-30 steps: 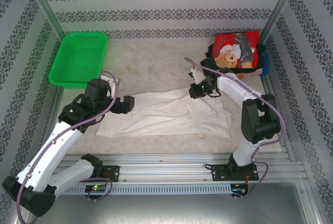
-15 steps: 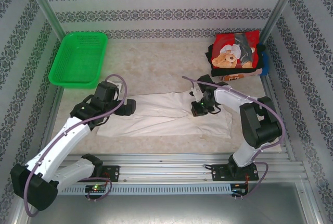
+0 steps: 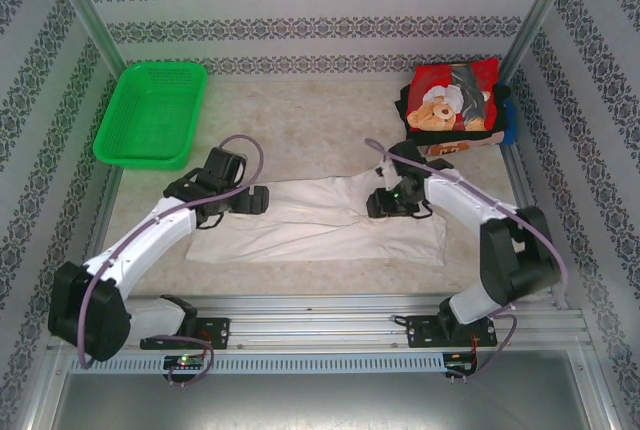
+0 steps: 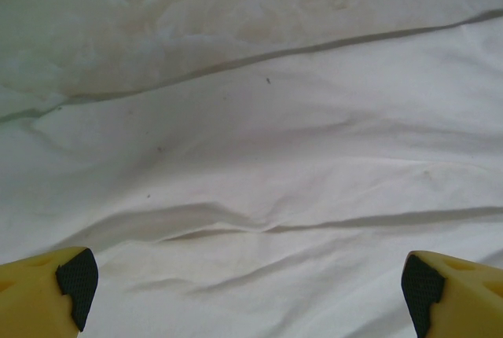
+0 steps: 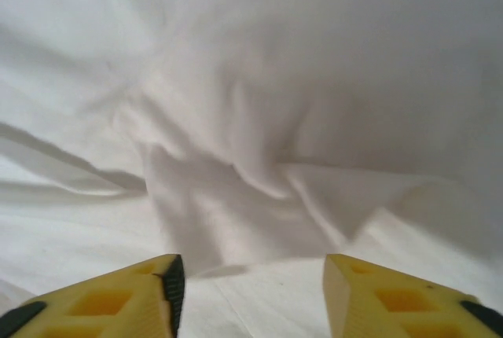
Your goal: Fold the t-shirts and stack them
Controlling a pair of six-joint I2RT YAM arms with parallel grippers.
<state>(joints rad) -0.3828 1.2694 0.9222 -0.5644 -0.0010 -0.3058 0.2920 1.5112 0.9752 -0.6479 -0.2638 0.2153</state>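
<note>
The white t-shirt lies spread and partly folded across the middle of the table. My left gripper hovers low over its left end, jaws wide open; in the left wrist view the gripper has only wrinkled white cloth under it. My right gripper is at the shirt's upper right part, open. In the right wrist view this gripper has nothing between its fingers, and a rumpled fold of the shirt lies just ahead. Folded t-shirts, the top one red with a teddy-bear print, are stacked at the far right.
A green mesh basket stands at the far left corner. Bare tabletop lies between the basket and the stack. Metal frame posts rise at both back corners, and a rail runs along the near edge.
My right gripper carried the shirt's far edge nearer and down, then opened and let the cloth go. My left gripper slid a little right onto the shirt's left end, staying open.
</note>
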